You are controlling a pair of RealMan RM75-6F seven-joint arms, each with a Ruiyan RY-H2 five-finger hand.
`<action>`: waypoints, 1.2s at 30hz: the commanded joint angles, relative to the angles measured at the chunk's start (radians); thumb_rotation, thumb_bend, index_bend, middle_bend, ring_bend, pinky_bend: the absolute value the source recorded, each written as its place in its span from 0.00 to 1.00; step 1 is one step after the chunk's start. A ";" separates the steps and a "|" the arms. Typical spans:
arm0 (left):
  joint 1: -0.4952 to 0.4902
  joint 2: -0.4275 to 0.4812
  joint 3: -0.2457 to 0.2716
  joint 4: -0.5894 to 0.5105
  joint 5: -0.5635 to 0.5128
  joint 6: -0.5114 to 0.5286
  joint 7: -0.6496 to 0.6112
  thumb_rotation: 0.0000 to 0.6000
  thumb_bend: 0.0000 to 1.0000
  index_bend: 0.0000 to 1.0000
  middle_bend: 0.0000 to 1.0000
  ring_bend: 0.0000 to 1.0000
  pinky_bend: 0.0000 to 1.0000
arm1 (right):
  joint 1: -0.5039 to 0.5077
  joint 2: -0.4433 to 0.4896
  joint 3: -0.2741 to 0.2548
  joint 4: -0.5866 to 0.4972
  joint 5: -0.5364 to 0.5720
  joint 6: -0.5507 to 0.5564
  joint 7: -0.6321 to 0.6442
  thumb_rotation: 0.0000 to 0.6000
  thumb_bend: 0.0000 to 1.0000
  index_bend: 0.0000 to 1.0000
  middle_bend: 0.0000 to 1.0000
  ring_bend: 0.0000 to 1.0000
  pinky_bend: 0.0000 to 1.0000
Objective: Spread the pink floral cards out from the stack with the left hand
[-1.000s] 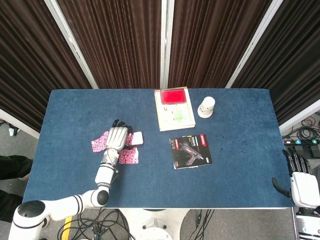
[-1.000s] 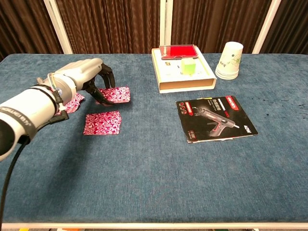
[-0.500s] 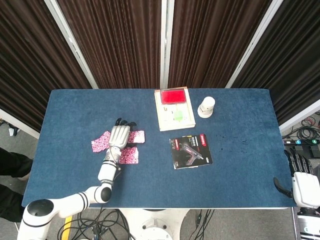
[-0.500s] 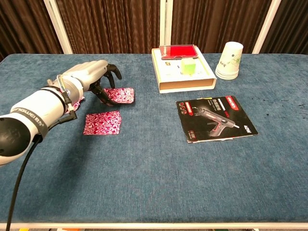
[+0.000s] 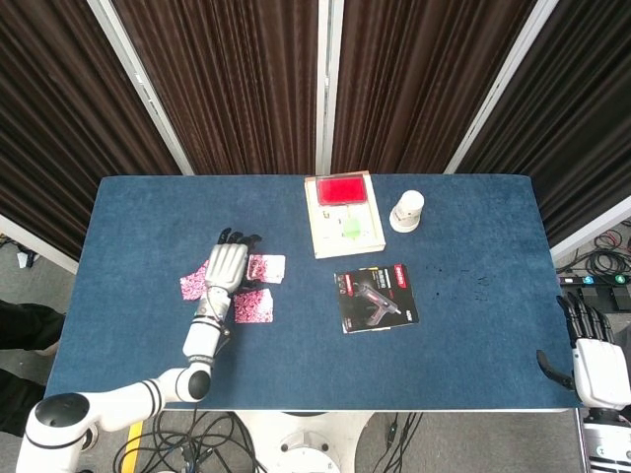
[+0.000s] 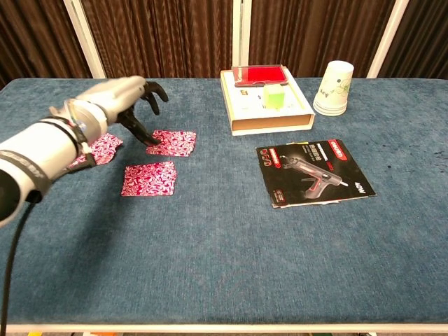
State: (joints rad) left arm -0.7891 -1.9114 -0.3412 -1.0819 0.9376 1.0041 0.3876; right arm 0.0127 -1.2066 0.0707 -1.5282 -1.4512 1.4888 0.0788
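Note:
Three pink floral cards lie apart on the blue table. The far card (image 6: 173,143) (image 5: 266,268) is the rightmost, the near card (image 6: 148,178) (image 5: 253,305) lies in front of it, and the left card (image 6: 98,149) (image 5: 192,286) is partly hidden under my arm. My left hand (image 6: 119,101) (image 5: 225,271) hovers above them with fingers spread and holds nothing. One dark fingertip (image 6: 150,139) reaches down to the far card's left edge. My right hand (image 5: 596,365) hangs off the table's right front corner, fingers straight and empty.
A shallow box (image 6: 266,101) (image 5: 342,212) with a red item and a green block stands mid-back. Stacked paper cups (image 6: 337,87) (image 5: 407,210) are to its right. A glue gun package (image 6: 313,171) (image 5: 377,298) lies flat right of the cards.
My left hand pushed the far card a little to the right, then rose and drew back left, its fingers uncurling off the card.

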 commanded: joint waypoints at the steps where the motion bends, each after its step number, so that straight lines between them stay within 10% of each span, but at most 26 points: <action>1: 0.052 0.083 0.011 -0.093 0.014 0.068 0.025 1.00 0.15 0.23 0.30 0.13 0.07 | 0.001 -0.002 -0.002 0.001 -0.007 0.001 -0.001 1.00 0.23 0.00 0.00 0.00 0.00; 17: 0.359 0.511 0.274 -0.552 0.222 0.322 0.074 1.00 0.14 0.25 0.22 0.08 0.07 | -0.005 -0.001 -0.010 -0.027 -0.046 0.037 -0.018 1.00 0.27 0.00 0.00 0.00 0.00; 36: 0.665 0.502 0.414 -0.461 0.474 0.686 -0.049 1.00 0.09 0.23 0.23 0.08 0.09 | -0.009 -0.012 -0.022 -0.018 -0.069 0.052 -0.034 1.00 0.27 0.00 0.00 0.00 0.00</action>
State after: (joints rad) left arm -0.1392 -1.4085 0.0650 -1.5553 1.4016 1.6789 0.3540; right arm 0.0042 -1.2191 0.0488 -1.5461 -1.5202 1.5401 0.0456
